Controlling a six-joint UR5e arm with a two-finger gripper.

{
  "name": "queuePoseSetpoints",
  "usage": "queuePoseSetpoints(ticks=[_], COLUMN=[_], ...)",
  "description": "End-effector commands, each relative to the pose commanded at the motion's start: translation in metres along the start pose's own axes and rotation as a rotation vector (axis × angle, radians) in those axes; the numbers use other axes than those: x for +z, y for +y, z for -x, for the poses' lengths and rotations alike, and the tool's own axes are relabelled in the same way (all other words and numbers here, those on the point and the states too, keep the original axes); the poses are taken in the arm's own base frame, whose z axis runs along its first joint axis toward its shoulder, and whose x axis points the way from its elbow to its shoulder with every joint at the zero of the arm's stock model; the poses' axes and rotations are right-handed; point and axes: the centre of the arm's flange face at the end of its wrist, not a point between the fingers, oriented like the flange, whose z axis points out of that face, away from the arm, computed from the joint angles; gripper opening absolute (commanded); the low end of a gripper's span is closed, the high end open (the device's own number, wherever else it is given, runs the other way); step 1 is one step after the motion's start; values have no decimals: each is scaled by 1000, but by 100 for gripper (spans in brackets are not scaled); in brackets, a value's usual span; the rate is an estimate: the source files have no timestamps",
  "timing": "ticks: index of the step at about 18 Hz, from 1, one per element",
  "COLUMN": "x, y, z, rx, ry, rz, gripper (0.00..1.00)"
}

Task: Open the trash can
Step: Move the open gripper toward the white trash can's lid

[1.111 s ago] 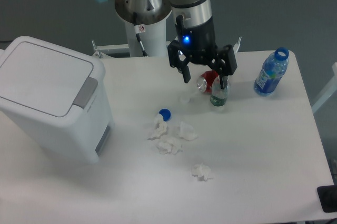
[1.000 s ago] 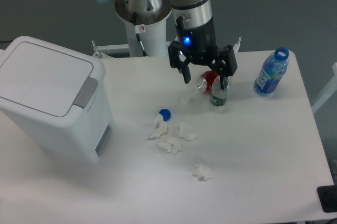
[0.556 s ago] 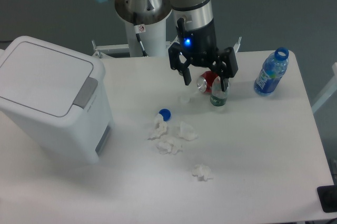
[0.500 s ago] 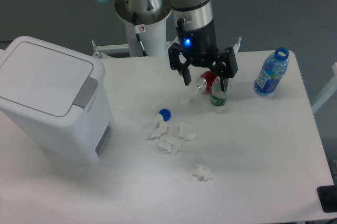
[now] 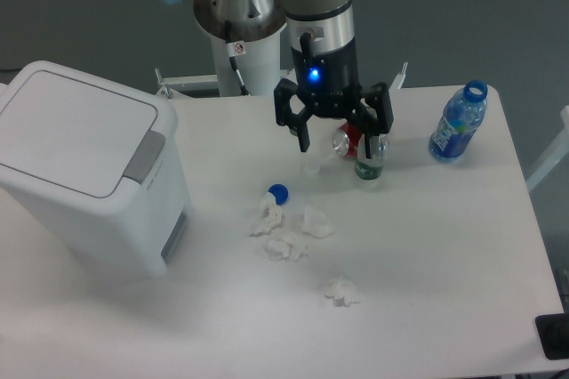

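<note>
The trash can (image 5: 84, 170) is a large white boxy bin at the table's left side. Its flat lid is down, and a grey push-button strip (image 5: 144, 156) runs along the lid's right edge. My gripper (image 5: 335, 145) hangs over the back middle of the table, well to the right of the bin and apart from it. Its two black fingers are spread wide and hold nothing. A blue light glows on the wrist above them.
A red can (image 5: 348, 139) and a small green-tinted bottle (image 5: 369, 164) lie just under the gripper. A blue water bottle (image 5: 458, 123) stands back right. A blue cap (image 5: 279, 192) and several crumpled tissues (image 5: 286, 230) lie mid-table. The arm's base (image 5: 240, 50) rises behind.
The gripper has shifted slightly left and rotated a little, its fingers staying spread. The trash can and the other objects have not moved.
</note>
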Motion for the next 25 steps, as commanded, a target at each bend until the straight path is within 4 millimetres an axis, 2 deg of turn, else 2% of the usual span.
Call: queuePoseSetpoints(ticks=[2,7,9,12,18,25], x=[-1,-4,1,-1,-12,-20], y=[-2,-14,-21,-32,-45,-53], z=[1,-22,-44,-61,-76,-93], rx=[-78,-167,-207,-270,-402,-385], ry=[-1,11,37,68,226,333], rz=[-3,-8,-3,-22,-99,-148], gripper=[100,100,100,100,100,100])
